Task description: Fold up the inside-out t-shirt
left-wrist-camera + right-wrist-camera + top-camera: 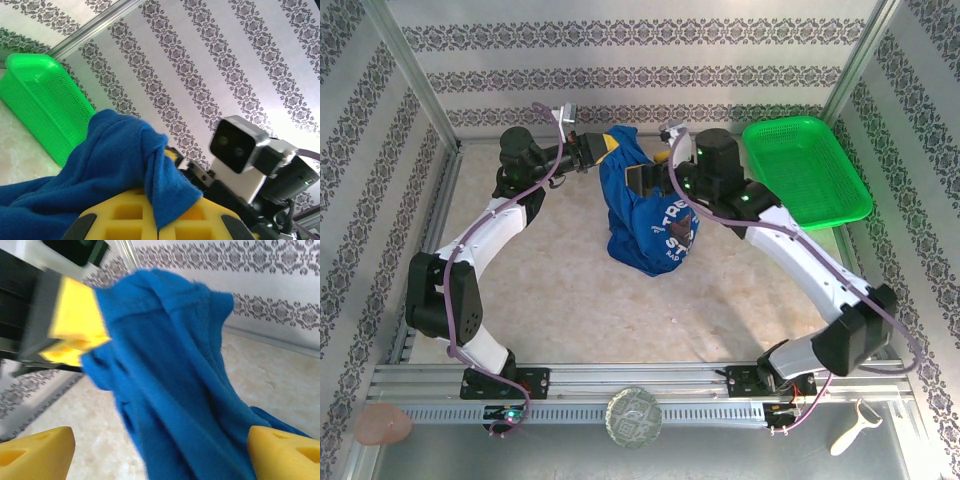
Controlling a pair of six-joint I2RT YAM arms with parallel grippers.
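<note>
Between right gripper [160, 455] fingers: t-shirt [185, 375] hangs in the wide gap.
Just ahead of it: left gripper [588, 152], clamped on the cloth.
To its right: basket [805, 170], near.
Beyond both: wall [640, 60], close.
Behind, toward the bases: bare table [550, 290], free.

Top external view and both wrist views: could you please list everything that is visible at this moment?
t-shirt: one, royal blue with white print, bunched mid-table, top end lifted.
basket: one, green mesh, far right of the table.
tool: one, white, perhaps a peeler, near right corner.
disc: one, clear, near edge, centre.
lump: one, pink, near left corner.
table: one, beige.
left gripper: one, yellow fingers, shut on the t-shirt.
right gripper: one, yellow fingers, open, cloth hanging between them.
</note>
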